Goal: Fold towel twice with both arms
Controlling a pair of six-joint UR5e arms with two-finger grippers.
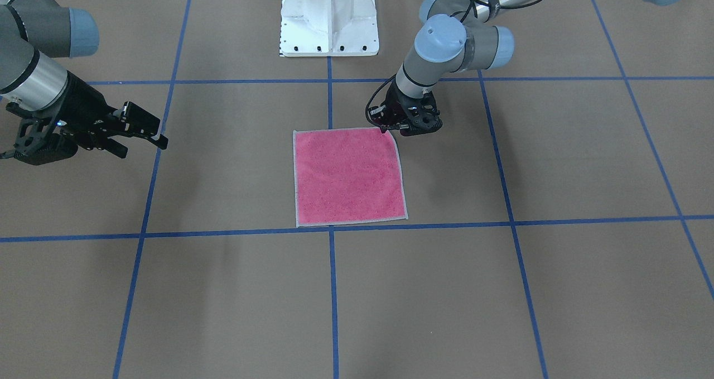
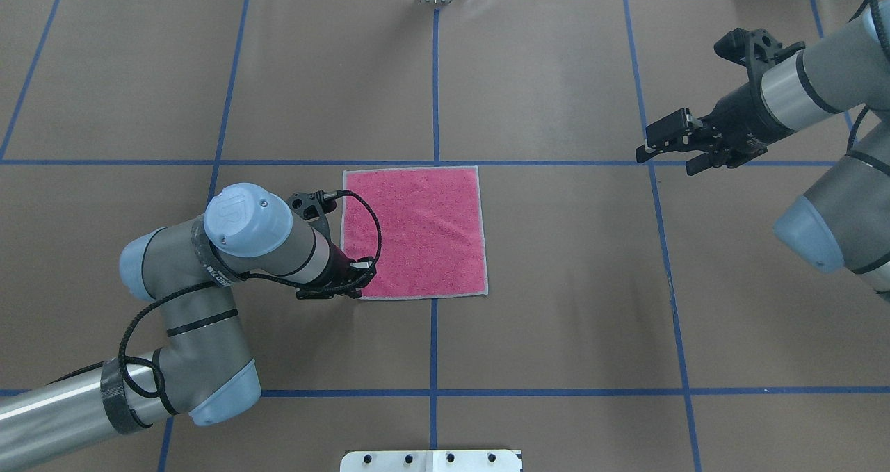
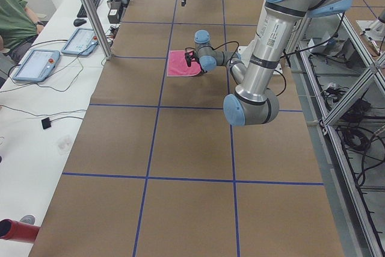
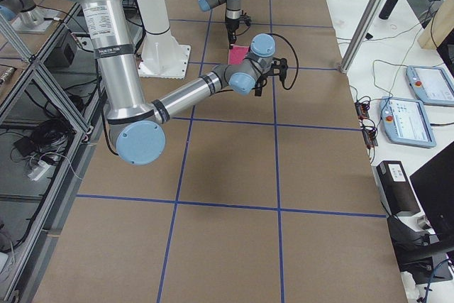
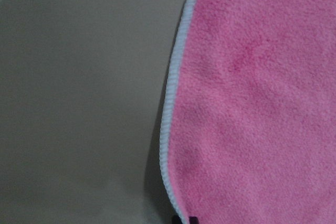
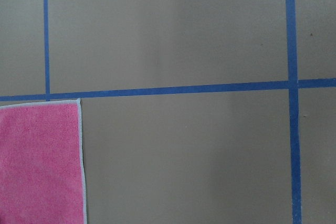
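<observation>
Left gripper [image 1: 397, 129] sits low at the towel [image 1: 348, 175] corner nearest the robot, and its jaws have closed. Right gripper [image 2: 664, 160] hangs with its jaws spread, well apart from it. Towel lies flat, pink up, on the table [image 1: 558, 161]; I judge it light, limp terry that sags, so I'd pinch corners at the border [image 5: 170, 108].

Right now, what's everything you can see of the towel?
The towel is a small pink terry square with a pale stitched border, lying flat, unfolded, pink face up on the brown table by blue tape lines. The left arm has its jaws down at the corner nearest the robot's left; grip unclear. Nothing else touches it.
</observation>
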